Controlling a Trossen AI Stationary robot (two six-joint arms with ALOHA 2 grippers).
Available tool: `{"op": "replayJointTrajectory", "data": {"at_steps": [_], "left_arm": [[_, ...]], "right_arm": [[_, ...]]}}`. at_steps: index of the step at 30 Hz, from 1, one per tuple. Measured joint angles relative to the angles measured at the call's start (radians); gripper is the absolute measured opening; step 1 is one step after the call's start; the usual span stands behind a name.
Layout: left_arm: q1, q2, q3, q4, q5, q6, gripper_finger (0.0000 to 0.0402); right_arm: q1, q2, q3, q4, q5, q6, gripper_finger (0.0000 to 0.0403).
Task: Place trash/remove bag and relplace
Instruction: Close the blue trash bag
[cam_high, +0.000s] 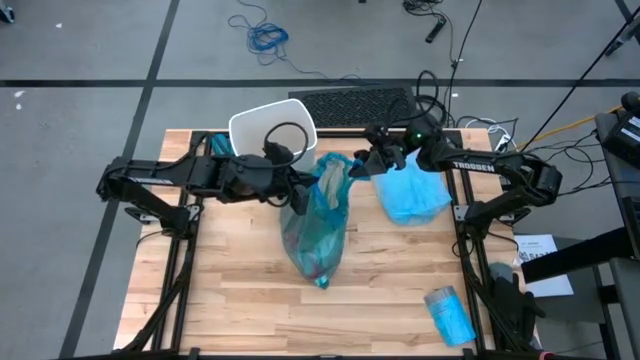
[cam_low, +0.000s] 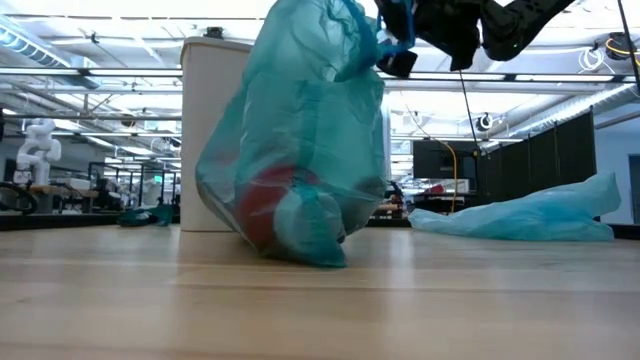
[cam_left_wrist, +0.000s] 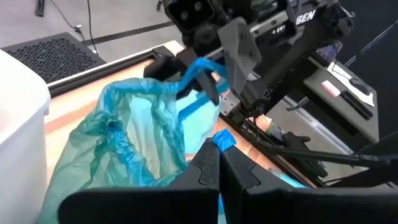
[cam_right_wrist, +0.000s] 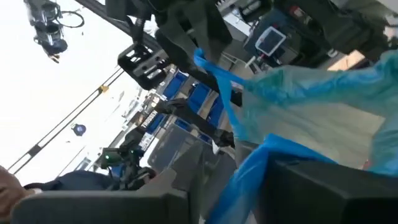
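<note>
At the middle of the wooden table, the filled teal trash bag is out of the white bin and standing on the boards just in front of it, its neck pulled up between both arms. Down at table level you can see something red bulging through the plastic near the bottom — that's the trash, bagged; the individual pieces can't be told apart.

The left gripper comes in from the left with its fingers squeezed fully together, pinching a fold of the bag's bunched top; its own camera shows blue plastic caught between the tips. The right gripper is at the other side of the neck, jaws narrowed around a blue strip of the bag's rim — it looks like a grip, pinching film from the opposite side.

So the step in hand reads as finishing the removal: bag clear of the bin, mouth being gathered. Off to the right a fresh pale blue bag lies flat on the table, and a blue roll of bags sits near the front right corner.

The next move, I'd judge, calls for setting the full bag aside without it toppling, then freeing a gripper for the fresh liner.
</note>
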Motion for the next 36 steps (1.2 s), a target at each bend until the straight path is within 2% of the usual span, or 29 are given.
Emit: {"op": "replayJointTrajectory", "data": {"at_steps": [4,10,18,29,36], "left_arm": [[0.009,0.021,0.001,0.028,0.01,0.0,0.0],[0.042,0.1,0.001,0.185,0.185,0.044,0.0],[0.055,0.113,0.001,0.18,0.171,0.043,0.0],[0.055,0.064,0.001,0.132,0.126,0.055,0.0],[0.055,0.052,0.0,0.072,0.116,0.042,0.0]], "right_arm": [[0.026,0.009,0.0,0.001,0.023,0.013,0.0119],[0.087,0.066,0.032,-0.003,0.044,0.016,0.0165],[0.101,0.082,0.099,0.001,0.048,0.01,0.0174],[0.128,0.082,0.103,0.011,0.026,0.012,0.0173],[0.128,0.082,0.103,0.104,0.036,0.083,0.0173]]}}
